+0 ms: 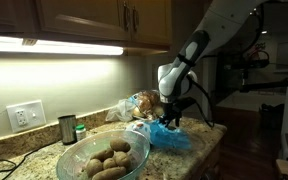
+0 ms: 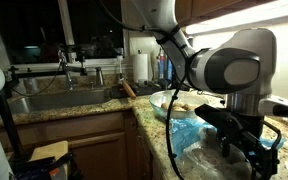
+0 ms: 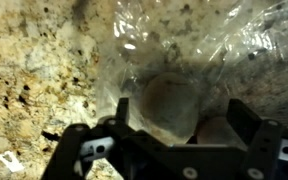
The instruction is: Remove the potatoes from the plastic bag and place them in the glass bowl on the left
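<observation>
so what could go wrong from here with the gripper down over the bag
The open gripper straddles a potato that seems to lie under wrinkled film of the plastic bag; closing could pinch film and lift the bag.
A second potato sits beside it, so a finger might land on it and spoil the grip.
The glass bowl stands close to the bag; a dragged bag could nudge it.
</observation>
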You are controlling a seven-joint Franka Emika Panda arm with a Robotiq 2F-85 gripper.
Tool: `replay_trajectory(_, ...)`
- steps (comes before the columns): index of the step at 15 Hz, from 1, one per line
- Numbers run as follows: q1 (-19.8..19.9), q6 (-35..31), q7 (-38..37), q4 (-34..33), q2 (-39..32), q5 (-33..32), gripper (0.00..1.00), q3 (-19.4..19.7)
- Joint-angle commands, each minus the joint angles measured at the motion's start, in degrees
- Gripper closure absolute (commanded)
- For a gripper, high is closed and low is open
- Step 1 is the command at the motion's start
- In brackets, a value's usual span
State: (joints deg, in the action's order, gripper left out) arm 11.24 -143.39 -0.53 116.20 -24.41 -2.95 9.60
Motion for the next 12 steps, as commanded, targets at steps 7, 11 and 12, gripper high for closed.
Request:
replay_trajectory(7, 1.21, -0.49, 2.09, -1.43, -1.03, 1.43, 0.00, -0.46)
replay_trajectory(11, 1.45, -0.53, 1.96, -1.40, -1.30, 1.70, 0.28, -0.26)
replay_trajectory(12, 1.53, -0.55, 1.96, -1.46, -1.40, 1.74, 0.29, -0.23)
